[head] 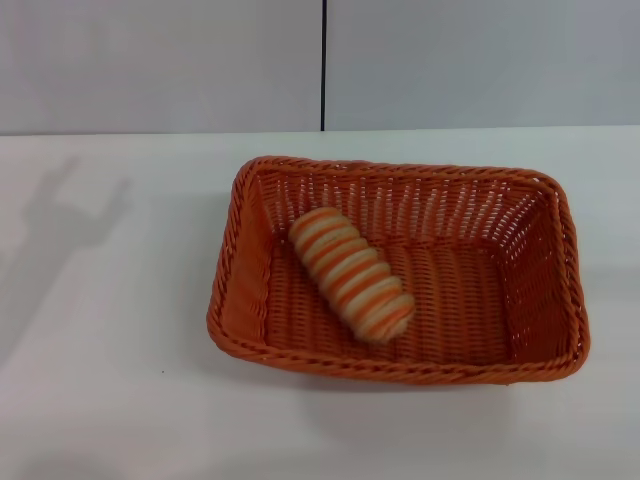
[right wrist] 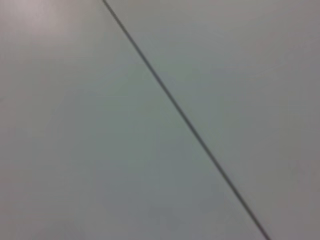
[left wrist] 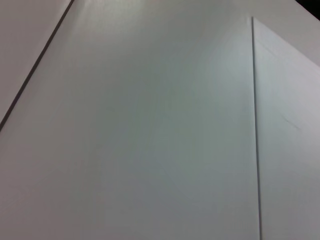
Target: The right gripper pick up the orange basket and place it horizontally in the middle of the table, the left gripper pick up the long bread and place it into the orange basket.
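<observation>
Both task steps look done — the striped orange-and-cream long bread [head: 351, 274] lies diagonally inside the woven orange basket [head: 398, 360], set lengthwise mid-table [head: 100, 400] — neither gripper is visible, but the left is open and the right part open.

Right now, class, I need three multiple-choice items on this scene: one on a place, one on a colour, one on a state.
1. Where is the long bread?
A. Beside the basket
B. Inside the orange basket
C. On the wall

2. What colours stripe the bread?
A. Orange and cream
B. Green and black
C. Blue and red

3. How does the bread lie?
A. Standing on end
B. Hanging over the rim
C. Flat, diagonal on the basket floor

Key: 1 B, the rim surrounds it; 2 A, the stripes alternate; 3 C, its whole length rests on the weave. No gripper shows.
</observation>
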Motion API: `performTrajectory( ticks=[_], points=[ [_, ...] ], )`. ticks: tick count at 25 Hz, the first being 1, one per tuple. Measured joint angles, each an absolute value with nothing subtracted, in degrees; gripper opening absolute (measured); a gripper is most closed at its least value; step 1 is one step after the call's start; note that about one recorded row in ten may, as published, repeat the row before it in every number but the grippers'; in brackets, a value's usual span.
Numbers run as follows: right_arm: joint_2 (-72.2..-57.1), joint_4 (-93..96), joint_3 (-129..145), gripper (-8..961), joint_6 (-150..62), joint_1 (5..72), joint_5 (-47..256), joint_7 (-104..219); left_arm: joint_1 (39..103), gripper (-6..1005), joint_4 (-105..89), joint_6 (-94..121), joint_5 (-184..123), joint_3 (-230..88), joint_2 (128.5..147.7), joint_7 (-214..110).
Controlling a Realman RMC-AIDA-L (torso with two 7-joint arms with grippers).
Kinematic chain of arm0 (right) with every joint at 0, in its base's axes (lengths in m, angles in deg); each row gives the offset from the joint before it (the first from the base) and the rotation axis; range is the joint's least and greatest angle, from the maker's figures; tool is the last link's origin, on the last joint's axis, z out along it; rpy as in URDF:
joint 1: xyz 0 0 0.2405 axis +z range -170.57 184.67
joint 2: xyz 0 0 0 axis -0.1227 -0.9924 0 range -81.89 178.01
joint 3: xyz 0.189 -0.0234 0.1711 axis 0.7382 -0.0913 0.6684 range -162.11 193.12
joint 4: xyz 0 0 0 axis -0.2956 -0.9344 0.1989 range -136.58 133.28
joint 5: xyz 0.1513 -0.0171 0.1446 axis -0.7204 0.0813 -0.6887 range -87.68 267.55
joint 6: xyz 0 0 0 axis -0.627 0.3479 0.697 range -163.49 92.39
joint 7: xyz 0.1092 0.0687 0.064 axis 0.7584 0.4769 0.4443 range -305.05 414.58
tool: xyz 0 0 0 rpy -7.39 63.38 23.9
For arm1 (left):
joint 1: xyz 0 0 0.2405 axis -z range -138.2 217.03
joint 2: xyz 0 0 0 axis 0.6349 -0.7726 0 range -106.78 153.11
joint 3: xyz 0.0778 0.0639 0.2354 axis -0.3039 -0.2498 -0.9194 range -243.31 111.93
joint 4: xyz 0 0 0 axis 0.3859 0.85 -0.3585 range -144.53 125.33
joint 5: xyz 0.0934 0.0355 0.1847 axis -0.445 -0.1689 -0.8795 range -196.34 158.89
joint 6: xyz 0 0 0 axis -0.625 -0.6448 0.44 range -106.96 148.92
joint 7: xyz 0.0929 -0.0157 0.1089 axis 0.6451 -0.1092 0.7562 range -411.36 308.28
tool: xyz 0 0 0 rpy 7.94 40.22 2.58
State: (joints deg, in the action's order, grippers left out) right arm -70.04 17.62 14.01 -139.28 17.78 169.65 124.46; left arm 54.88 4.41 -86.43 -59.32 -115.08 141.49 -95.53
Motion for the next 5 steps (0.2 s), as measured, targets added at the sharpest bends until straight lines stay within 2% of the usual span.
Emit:
performTrajectory(
  ticks=[5],
  points=[
    [-70.07,17.6,15.4,556,-139.9,17.3,169.6,124.5,55.2,843,3.0,-86.7,-59.3,-115.2,141.56,-95.4]
  ],
)
